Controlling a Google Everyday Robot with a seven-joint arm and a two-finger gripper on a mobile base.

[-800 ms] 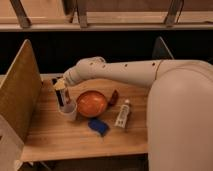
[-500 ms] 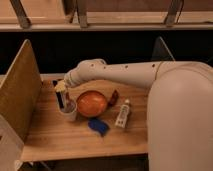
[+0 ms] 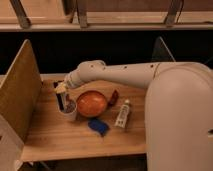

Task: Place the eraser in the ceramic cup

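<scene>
A white ceramic cup [image 3: 67, 111] stands on the wooden table [image 3: 55, 137], left of an orange bowl [image 3: 91, 103]. My gripper [image 3: 62, 96] hangs tilted over the cup, its tip well above the cup's mouth. The eraser is not clearly visible; a dark shape shows at the gripper tip above the cup rim. The white arm [image 3: 120, 75] stretches in from the right.
A blue cloth-like object [image 3: 98, 125] lies in front of the bowl. A white tube [image 3: 122, 114] lies to the right of the bowl, and a small red object [image 3: 113, 97] sits behind it. A tall board [image 3: 19, 90] walls the table's left side.
The gripper has stayed over the cup, with only a slight shift; nothing else on the table has moved.
</scene>
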